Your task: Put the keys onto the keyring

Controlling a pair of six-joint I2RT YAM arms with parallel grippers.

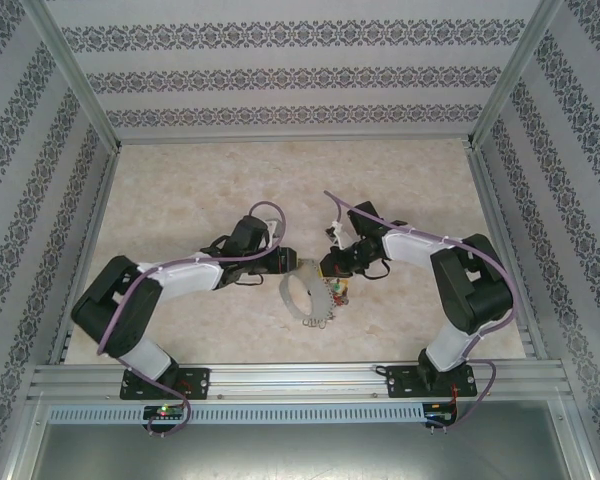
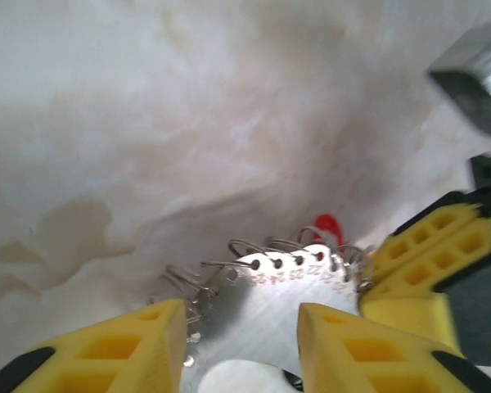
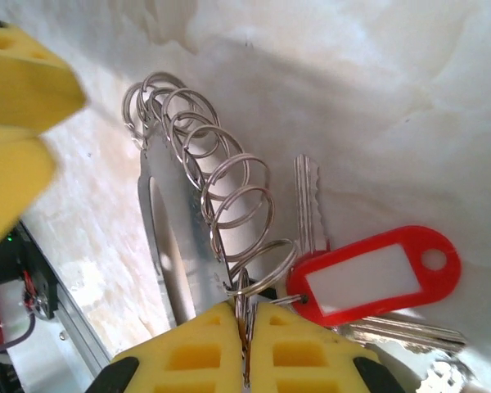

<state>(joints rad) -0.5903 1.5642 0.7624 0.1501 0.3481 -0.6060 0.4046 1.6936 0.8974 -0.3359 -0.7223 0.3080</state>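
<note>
The keyring [image 1: 302, 297] is a flat silver hoop with numbered holes and a fringe of split rings [image 3: 237, 196], lying mid-table between both arms. In the left wrist view its band [image 2: 270, 303] lies just beyond my left gripper [image 2: 241, 344], whose yellow fingers stand apart in front of it. My right gripper [image 3: 245, 327] is shut, pinching a thin split ring at the hoop's rim [image 3: 168, 237]. Beside it lie a red tag [image 3: 376, 278], a silver key [image 3: 307, 205] and more keys [image 3: 409, 332]. The keys [image 1: 335, 293] cluster at the hoop's right side, under the right gripper [image 1: 328, 270].
The tabletop [image 1: 280, 180] is pale and marbled, boxed in by patterned walls and aluminium posts. A metal rail [image 1: 300, 380] carrying both arm bases runs along the near edge. The two grippers are almost touching; the right one's yellow fingers [image 2: 430, 254] crowd the left wrist view.
</note>
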